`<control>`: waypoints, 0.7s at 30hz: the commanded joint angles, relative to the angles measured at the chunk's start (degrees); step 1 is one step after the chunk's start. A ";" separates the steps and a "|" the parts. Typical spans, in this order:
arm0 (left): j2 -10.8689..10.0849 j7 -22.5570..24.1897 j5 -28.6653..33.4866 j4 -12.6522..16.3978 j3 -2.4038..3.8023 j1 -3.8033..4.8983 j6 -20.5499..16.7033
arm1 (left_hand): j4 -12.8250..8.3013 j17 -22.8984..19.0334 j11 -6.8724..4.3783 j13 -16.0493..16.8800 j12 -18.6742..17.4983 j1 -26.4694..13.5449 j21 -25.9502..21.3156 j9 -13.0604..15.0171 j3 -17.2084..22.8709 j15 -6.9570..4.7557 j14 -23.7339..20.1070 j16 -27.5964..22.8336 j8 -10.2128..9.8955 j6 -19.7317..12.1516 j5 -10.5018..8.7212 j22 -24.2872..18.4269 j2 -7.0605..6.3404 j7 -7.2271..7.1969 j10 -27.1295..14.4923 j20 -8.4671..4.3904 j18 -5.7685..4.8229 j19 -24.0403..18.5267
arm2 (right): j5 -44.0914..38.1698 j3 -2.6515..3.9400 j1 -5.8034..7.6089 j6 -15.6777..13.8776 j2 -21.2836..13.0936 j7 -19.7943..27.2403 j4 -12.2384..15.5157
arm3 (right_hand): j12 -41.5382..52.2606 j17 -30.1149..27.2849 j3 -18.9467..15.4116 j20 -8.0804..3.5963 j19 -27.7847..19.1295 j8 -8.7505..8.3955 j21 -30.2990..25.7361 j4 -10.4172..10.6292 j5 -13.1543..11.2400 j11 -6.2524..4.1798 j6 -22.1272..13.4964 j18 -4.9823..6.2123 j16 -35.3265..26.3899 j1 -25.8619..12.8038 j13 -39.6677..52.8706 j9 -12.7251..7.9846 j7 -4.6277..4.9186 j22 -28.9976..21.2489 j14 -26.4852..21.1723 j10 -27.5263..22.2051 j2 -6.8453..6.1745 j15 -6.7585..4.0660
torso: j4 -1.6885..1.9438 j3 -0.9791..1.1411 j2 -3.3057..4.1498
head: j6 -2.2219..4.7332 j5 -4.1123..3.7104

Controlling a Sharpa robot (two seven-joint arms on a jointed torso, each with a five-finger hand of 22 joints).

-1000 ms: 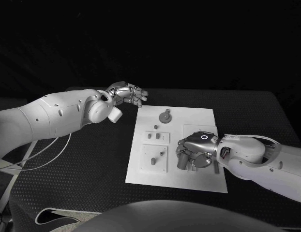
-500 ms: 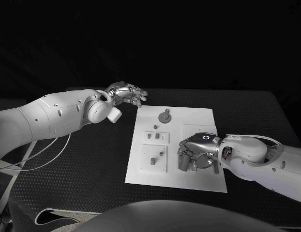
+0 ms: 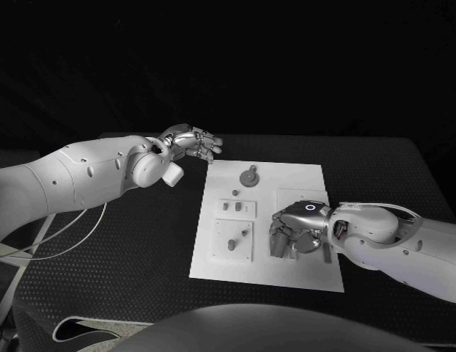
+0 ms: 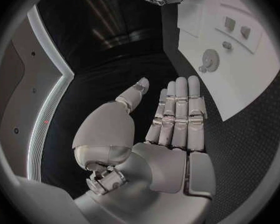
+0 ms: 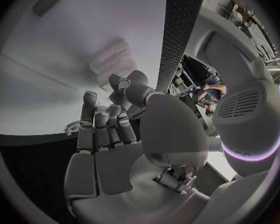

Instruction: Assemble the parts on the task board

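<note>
Our right hand (image 3: 297,229) is bent down over the near right part of the task board (image 3: 292,176), its fingers (image 5: 95,127) curled toward the plate; we cannot tell whether they hold a part; our left hand (image 3: 193,141) hangs off the board's far left corner, fingers (image 4: 180,109) straight and released; a round gear part (image 3: 249,178) and small parts (image 3: 234,208) lie loose on the board, so we judge most assembly remains on the white board.

A black table (image 3: 386,169) with a finely textured top fills the middle of the head view. Beyond its far edge everything is dark, with no wall or window discernible. Beside the table's left edge, thin pale cables (image 3: 64,238) hang.
</note>
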 commanded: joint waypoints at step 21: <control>0.04 0.39 -0.12 -0.01 0.03 0.06 0.17 | 0.26 0.16 0.13 -0.09 -0.27 -0.27 -0.30 -0.10 -0.21 0.44 0.02 -0.45 0.07 -0.46 0.00 0.09 -0.20 -0.06 -0.40 0.08 0.59 -0.09 | 0.19 -0.01 -0.80 -0.07 1.06 0.85 -1.25 | 0.15 0.21 0.51 0.17 -1.03 -2.30 0.43 0.00 -0.25 0.27 -1.54 -0.11 1.41 -0.51 0.15 -1.03 -1.02 1.11 -0.92 -1.15 -0.69 0.23 | -0.06 0.00 -0.03 | 0.00 0.19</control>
